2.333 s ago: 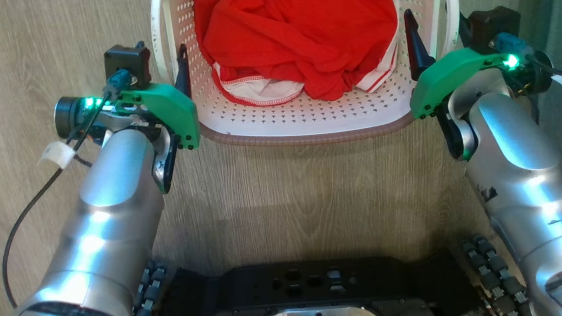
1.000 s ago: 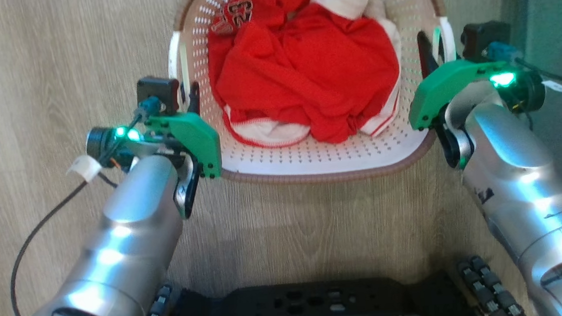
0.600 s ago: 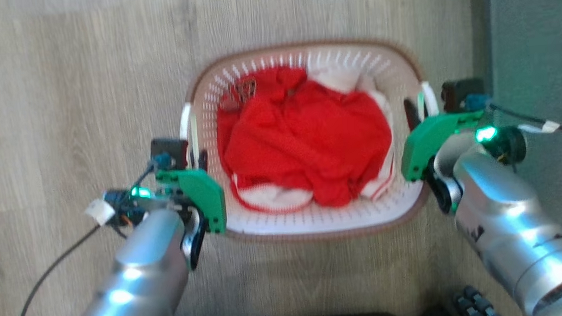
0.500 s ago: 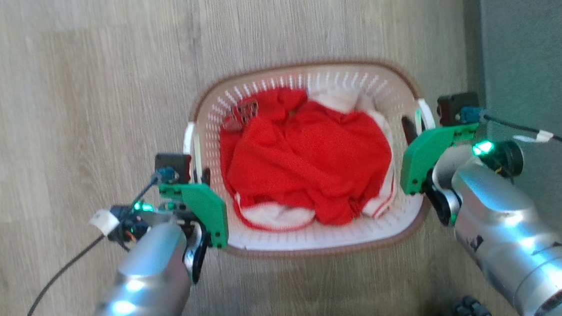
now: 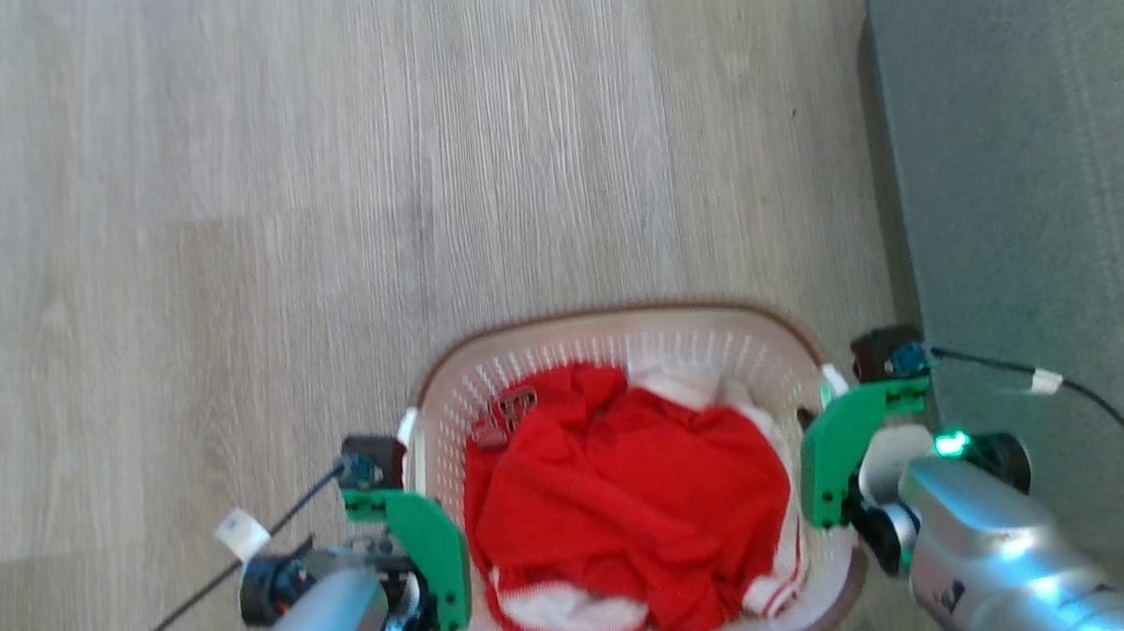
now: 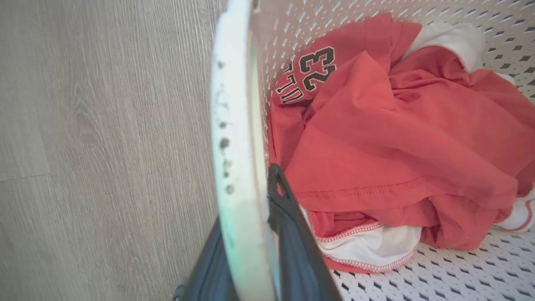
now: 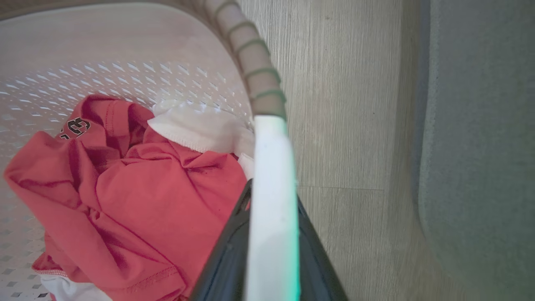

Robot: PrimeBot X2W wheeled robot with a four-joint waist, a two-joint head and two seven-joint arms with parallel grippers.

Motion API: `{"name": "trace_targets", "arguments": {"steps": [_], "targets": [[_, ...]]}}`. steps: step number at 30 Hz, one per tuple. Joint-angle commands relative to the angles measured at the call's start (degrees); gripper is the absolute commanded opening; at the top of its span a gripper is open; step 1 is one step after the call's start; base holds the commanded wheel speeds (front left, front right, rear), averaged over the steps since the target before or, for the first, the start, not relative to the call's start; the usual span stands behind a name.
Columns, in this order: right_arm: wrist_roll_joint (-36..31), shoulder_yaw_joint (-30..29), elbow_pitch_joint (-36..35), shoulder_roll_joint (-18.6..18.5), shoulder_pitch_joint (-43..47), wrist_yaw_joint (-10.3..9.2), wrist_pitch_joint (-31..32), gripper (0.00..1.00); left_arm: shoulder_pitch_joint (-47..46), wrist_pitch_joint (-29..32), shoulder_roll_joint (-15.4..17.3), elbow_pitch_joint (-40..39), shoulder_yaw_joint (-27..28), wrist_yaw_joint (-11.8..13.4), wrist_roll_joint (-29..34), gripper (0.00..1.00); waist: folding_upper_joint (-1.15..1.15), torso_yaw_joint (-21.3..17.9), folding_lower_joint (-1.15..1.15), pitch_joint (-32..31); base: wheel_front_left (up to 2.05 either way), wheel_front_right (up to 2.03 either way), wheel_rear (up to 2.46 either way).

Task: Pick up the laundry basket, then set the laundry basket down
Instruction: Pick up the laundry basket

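Over the wooden floor (image 5: 314, 225) we see the laundry basket (image 5: 565, 350), red clothes (image 5: 628, 511) inside, between our arms; our left hand (image 6: 250, 217) pinches its left white handle (image 6: 234, 125); our right hand (image 7: 271, 225) pinches its right white handle (image 7: 271, 167).

The laundry basket (image 5: 623, 323) is low in the head view, over the floor (image 5: 314, 225) and between the two arms. The left tool (image 6: 246, 200) grips the basket's left handle (image 6: 234, 125), with one finger inside the handle and one outside. The right tool (image 7: 273, 194) grips the right handle (image 7: 271, 159) the same way. Clothing (image 5: 628, 511) lies heaped inside the basket. To the basket's right, just beside the right tool, a large furnishing (image 5: 1042, 167) runs forward along the floor.
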Motion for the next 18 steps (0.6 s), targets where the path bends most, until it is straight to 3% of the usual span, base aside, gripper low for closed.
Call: {"name": "trace_targets", "arguments": {"steps": [1, 18], "targets": [[0.6, 1.5, -0.4, 0.3, 1.5, -0.09, 0.1, 0.00, 0.7, 0.1, 1.7, 0.7, 0.5, 0.1, -0.4, 0.00, -0.01, 0.1, 0.01, -3.3, 0.00, 0.00, 0.00], [9.0, 9.5, -1.0, 0.3, 6.3, -0.09, 1.1, 0.00, 6.1, 0.7, 1.7, 2.2, -2.9, 0.0, -3.5, 0.00, -0.01, 0.7, 0.01, -14.4, 0.00, 0.00, 0.00]]}}
